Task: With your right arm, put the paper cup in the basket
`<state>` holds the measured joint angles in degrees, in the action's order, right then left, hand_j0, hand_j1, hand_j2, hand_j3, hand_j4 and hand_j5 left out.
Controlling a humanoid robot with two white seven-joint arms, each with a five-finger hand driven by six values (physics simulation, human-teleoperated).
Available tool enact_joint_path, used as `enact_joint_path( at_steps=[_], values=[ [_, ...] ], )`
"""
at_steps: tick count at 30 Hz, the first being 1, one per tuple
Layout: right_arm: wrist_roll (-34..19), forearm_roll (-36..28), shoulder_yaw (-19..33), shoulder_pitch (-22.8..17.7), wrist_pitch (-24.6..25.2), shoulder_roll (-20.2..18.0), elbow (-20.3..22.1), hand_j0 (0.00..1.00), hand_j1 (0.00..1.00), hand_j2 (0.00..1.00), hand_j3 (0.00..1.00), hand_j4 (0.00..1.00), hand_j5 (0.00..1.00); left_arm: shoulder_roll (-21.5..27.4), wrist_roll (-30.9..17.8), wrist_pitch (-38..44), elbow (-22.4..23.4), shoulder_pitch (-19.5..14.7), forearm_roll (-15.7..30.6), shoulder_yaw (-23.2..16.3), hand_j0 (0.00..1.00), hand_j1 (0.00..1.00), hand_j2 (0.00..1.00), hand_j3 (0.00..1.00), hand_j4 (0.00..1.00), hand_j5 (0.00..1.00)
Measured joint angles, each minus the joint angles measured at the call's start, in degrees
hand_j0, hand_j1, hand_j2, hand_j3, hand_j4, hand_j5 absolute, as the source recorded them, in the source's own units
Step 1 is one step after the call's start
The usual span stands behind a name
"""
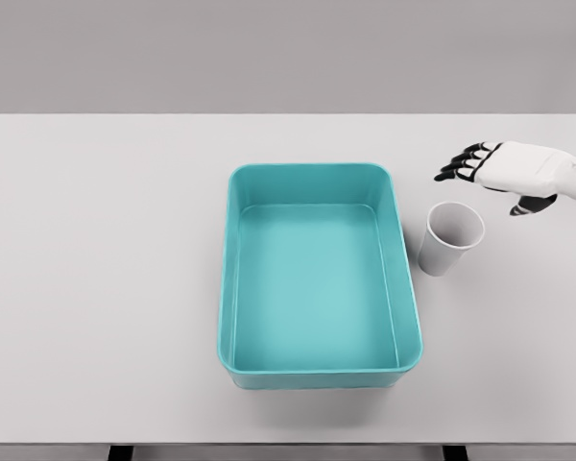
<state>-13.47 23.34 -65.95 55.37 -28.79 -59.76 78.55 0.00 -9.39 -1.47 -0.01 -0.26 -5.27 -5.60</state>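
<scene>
Head view, left to right.

Counter (pixel 96 288): pale grey, spans the full width of the view; far edge runs across the upper part, near edge along the bottom. Left half carries nothing but bare surface.

Basket (pixel 319 363): teal, rectangular, rounded corners, solid walls, open top. Sits around the counter's middle, a bit nearer the near edge than the far one, long side running far-to-near. Interior visible down to the floor, nothing in it.

Paper cup (pixel 450 240): white outside, greyish inside, upright, mouth up. Stands on the counter just beside the basket's right wall, level with the basket's far half. Small gap between cup and wall, not touching. Cup is outside the basket.

Right hand (pixel 504 171): white palm shell, dark fingers (pixel 458 167). Arm enters from the right edge, over the counter's right side toward the far edge. Hand is just beyond and to the right of the cup's rim, apart from it. Fingers released: extended and slightly spread, pointing left, thumb hanging below the palm. Holding nothing, no contact with cup or basket. Cannot tell from this angle how high above the counter the hand sits.

Left arm: not in frame.

Two dark stubs of the counter's frame show under the near edge.
</scene>
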Motion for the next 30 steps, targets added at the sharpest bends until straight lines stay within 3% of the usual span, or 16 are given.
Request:
enact_joint_path(
  at_steps=[5, 14, 30],
  values=[
    [0.1, 0.1, -0.8, 2.3, -0.2, 0.0, 0.1, 1.00, 1.00, 1.00, 1.00, 1.00, 1.00, 0.0, 0.0, 0.0, 0.0, 0.1, 0.0, 0.0, 1.00, 1.00, 1.00, 1.00, 1.00, 1.00],
    [0.2, 0.6, -2.4, 2.5, -5.6, -0.4, 1.4, 1.00, 1.00, 1.00, 1.00, 1.00, 1.00, 0.0, 0.0, 0.0, 0.0, 0.1, 0.0, 0.0, 1.00, 1.00, 1.00, 1.00, 1.00, 1.00],
    [0.1, 0.8, -2.5, 2.5, -6.3, -2.5, 5.9, 1.00, 1.00, 1.00, 1.00, 1.00, 1.00, 0.0, 0.0, 0.0, 0.0, 0.0, 0.0, 0.0, 1.00, 1.00, 1.00, 1.00, 1.00, 1.00]
  ],
)
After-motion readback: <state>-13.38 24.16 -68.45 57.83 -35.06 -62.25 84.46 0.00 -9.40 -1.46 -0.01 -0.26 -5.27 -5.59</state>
